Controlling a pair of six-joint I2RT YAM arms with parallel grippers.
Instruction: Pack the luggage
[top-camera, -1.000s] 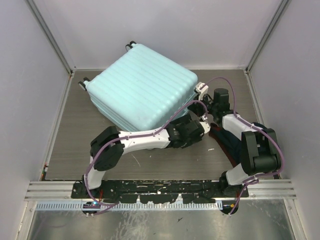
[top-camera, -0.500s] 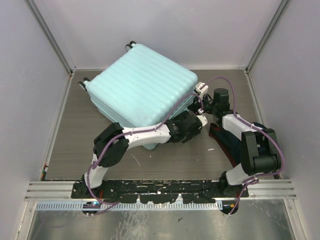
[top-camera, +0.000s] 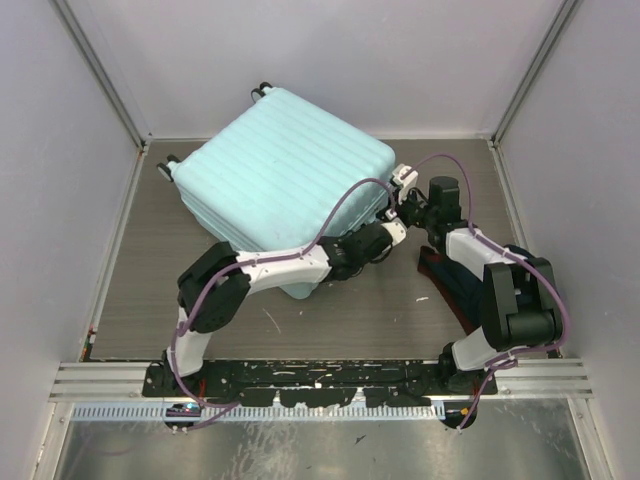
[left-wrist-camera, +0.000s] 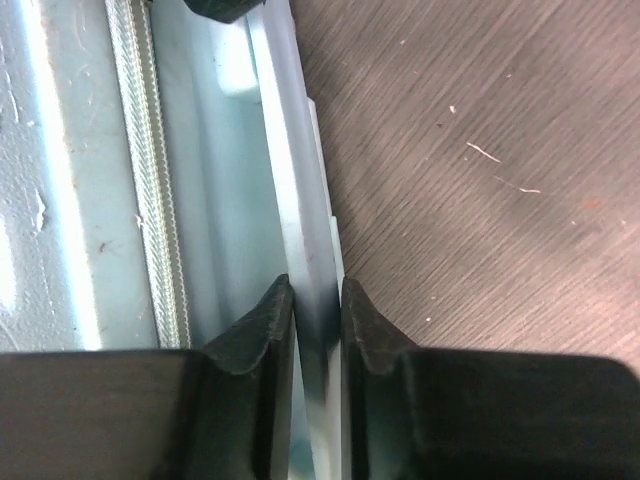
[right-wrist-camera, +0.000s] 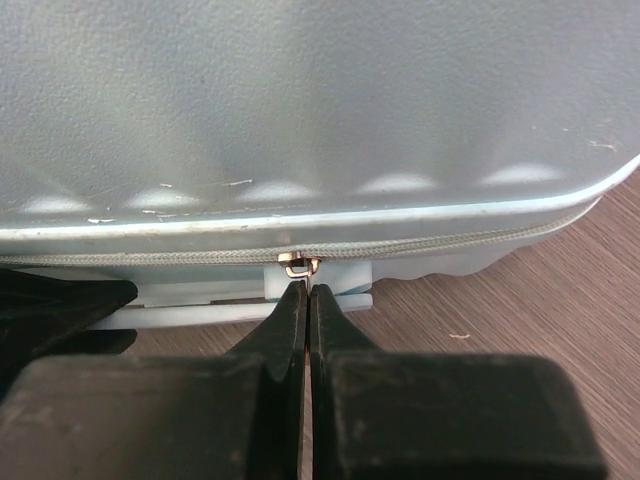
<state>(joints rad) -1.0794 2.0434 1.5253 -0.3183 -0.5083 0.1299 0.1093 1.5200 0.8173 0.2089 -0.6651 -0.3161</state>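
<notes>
luggage lay closed on table, long axis far-left to near-right | left gripper at its near-right side — clamped on thin lip | right gripper beside it, nearer the zip — clenched on zip pull; seam ran crosswise

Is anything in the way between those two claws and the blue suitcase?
Nothing visible. The left gripper pinches a thin pale ridge on the side of the suitcase, and the right gripper, shut, has its tips at the zipper pull.
</notes>
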